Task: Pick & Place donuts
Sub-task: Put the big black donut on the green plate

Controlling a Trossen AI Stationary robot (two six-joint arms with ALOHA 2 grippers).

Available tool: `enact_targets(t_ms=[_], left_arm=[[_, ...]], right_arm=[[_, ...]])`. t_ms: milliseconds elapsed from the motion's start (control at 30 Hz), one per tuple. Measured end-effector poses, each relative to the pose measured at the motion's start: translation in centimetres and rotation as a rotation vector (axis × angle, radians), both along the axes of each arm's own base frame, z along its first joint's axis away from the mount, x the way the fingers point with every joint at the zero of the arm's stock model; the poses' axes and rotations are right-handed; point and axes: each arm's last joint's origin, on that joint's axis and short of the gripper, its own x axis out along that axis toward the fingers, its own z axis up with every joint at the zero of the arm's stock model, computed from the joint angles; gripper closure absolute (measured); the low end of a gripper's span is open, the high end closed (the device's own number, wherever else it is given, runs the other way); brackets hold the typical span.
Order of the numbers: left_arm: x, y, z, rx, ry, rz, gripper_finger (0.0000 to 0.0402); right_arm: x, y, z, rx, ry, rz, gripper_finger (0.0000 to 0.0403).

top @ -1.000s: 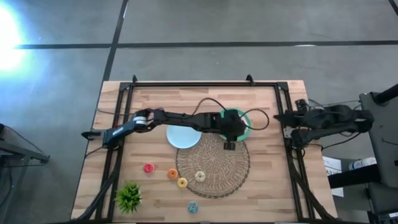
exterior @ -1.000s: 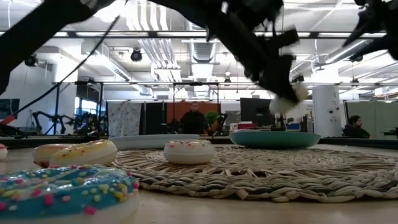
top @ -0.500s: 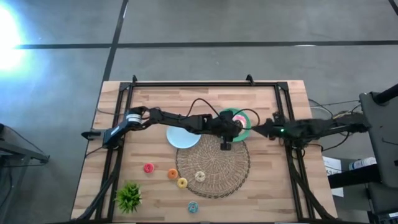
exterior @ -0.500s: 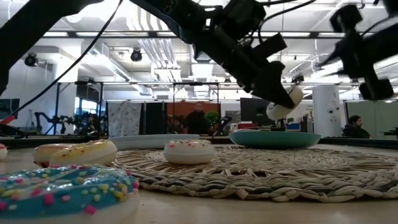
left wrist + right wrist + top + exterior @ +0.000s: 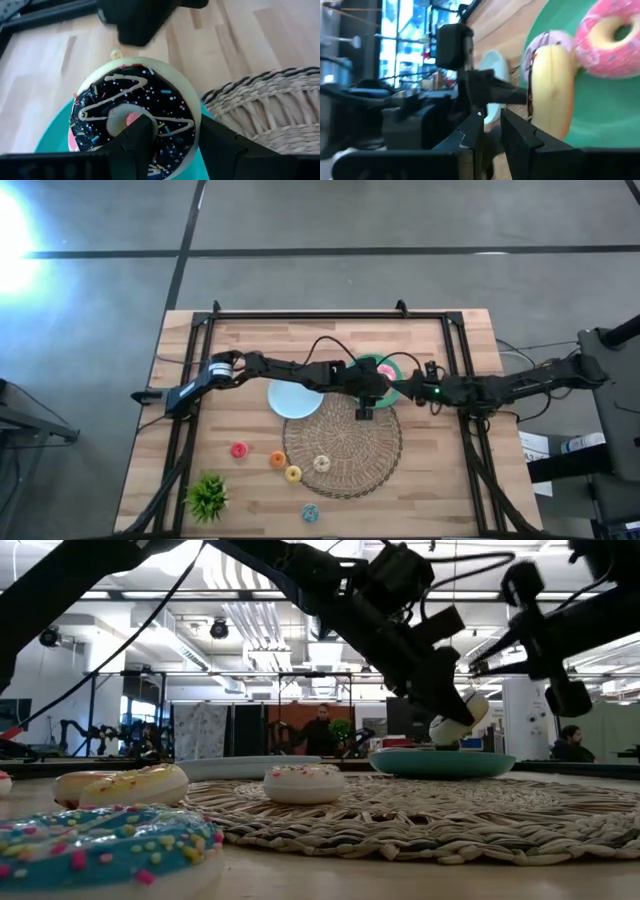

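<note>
My left gripper [image 5: 367,388] reaches across to the green plate [image 5: 396,366] and is shut on a chocolate donut [image 5: 135,107] with cream drizzle and sprinkles. In the low view this donut [image 5: 456,723] hangs just above the plate's rim [image 5: 400,762]. A pink donut [image 5: 385,370] lies flat on the plate. My right gripper [image 5: 398,390] comes in from the right, close to the plate, with its fingers a narrow gap apart [image 5: 491,117], touching nothing. The other donuts, red [image 5: 238,449], orange [image 5: 277,459], yellow [image 5: 293,473], cream [image 5: 322,463] and blue [image 5: 310,512], lie flat near the table's front. My left gripper has one finger [image 5: 140,132] in the chocolate donut's hole and the other finger [image 5: 215,142] outside its rim, so the ring's near side [image 5: 175,135] sits between them. The donut is lifted clear and tilted, with the pink donut [image 5: 74,144] below it.
A woven round mat [image 5: 345,442] lies mid-table with the cream donut on it. A pale blue plate [image 5: 293,398] sits at the mat's far-left edge, under my left arm. A small green plant [image 5: 207,496] stands at the near-left corner. Black frame rails [image 5: 465,380] run along the table's sides.
My right arm has stretched out from the table's right edge toward the green plate, ending close beside my left gripper. My left gripper has sunk a little toward the plate, still shut on the chocolate donut.
</note>
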Motion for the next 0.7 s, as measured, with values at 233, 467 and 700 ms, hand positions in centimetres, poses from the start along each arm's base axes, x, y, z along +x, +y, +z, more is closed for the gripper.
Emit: enact_targets(t_ms=[233, 467, 700], left_arm=[[-0.1, 0.0, 0.1, -0.022, 0.006, 0.017, 0.0278], [-0.1, 0.0, 0.5, -0.024, -0.013, 0.018, 0.0278], [-0.3, 0.1, 0.1, -0.021, 0.023, 0.02, 0.0278]], right_arm=[[1.3, -0.6, -1.4, 0.028, 0.094, 0.023, 0.0345], [2.0, -1.2, -1.0, -0.007, 0.058, 0.023, 0.0345], [1.8, -1.3, -2.6, 0.043, 0.189, 0.023, 0.0345]])
